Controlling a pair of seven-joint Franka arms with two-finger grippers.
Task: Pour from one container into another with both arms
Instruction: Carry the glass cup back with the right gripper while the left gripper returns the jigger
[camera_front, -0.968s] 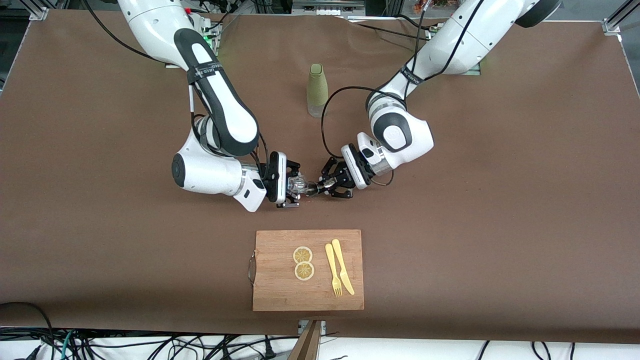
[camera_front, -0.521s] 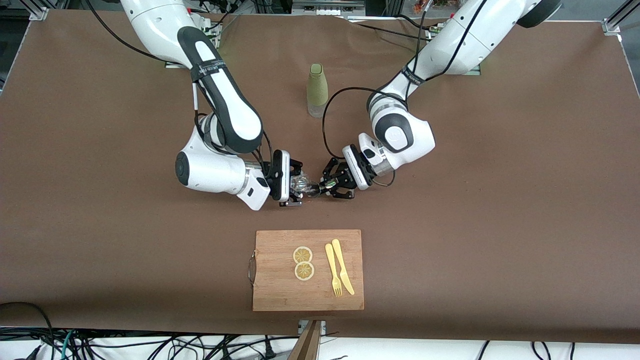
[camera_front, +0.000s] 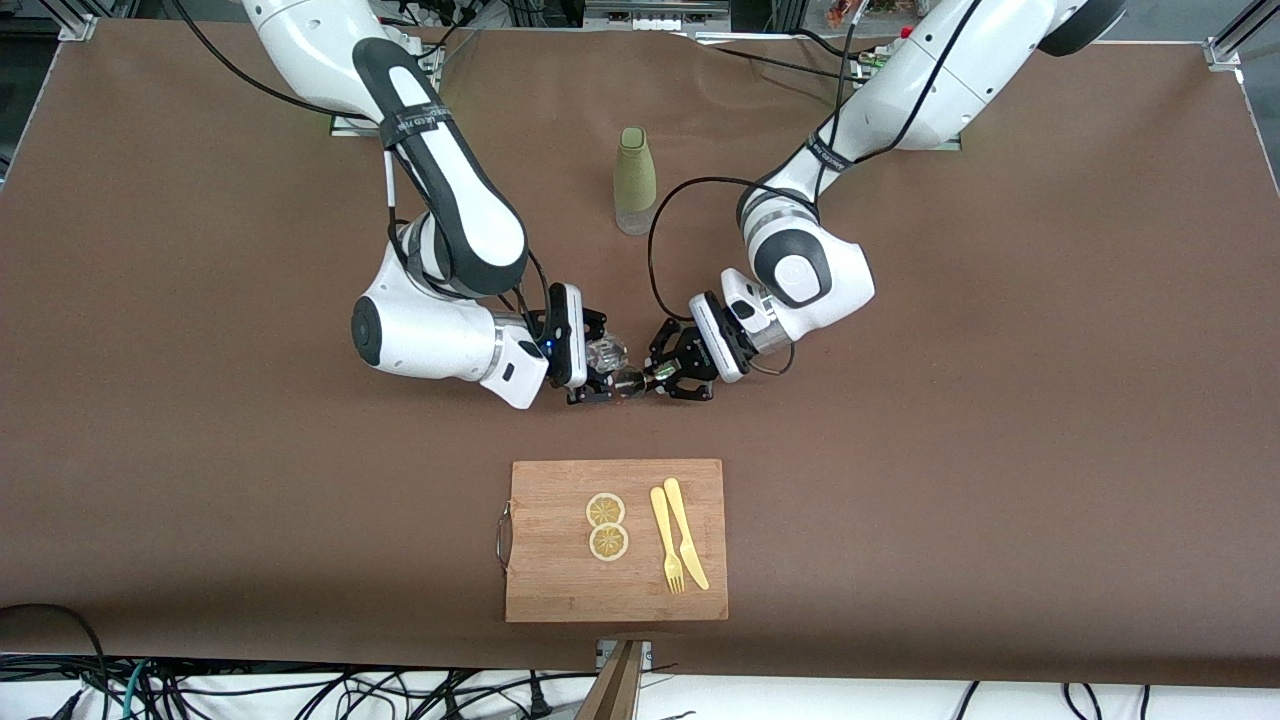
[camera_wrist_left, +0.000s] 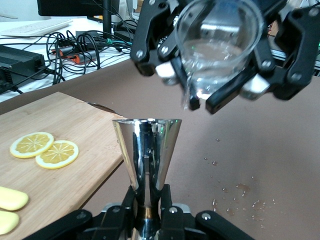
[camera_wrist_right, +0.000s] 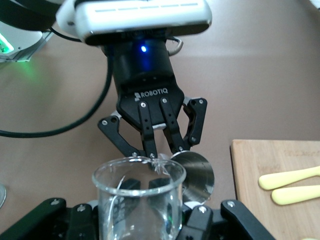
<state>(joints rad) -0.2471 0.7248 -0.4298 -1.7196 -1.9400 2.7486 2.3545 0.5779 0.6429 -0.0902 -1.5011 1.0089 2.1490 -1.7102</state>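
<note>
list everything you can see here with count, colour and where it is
glass beaker: 1, clear, tilted in the right claw, spout over the jigger
jigger: 1, shiny steel, upright in the left claw
bottle: 1, olive green, mid table, farther from the front camera than the claws
cutting board: 1, wooden, nearest the front camera
lemon slices: 2, yellow, on the board
fork: 1, yellow, on the board
knife: 1, yellow, beside the fork
droplets: several, on the brown table
arms: 2, white and black, claws meeting over mid table
</note>
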